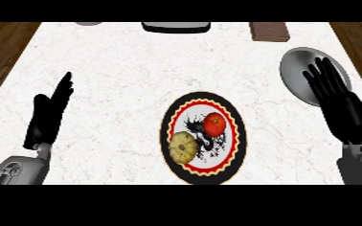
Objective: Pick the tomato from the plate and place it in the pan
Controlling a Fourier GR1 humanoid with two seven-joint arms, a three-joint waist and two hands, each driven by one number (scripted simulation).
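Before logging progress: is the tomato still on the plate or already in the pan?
On the plate. The tomato sits beside a yellow squash on the plate; the pan holds nothing visible.
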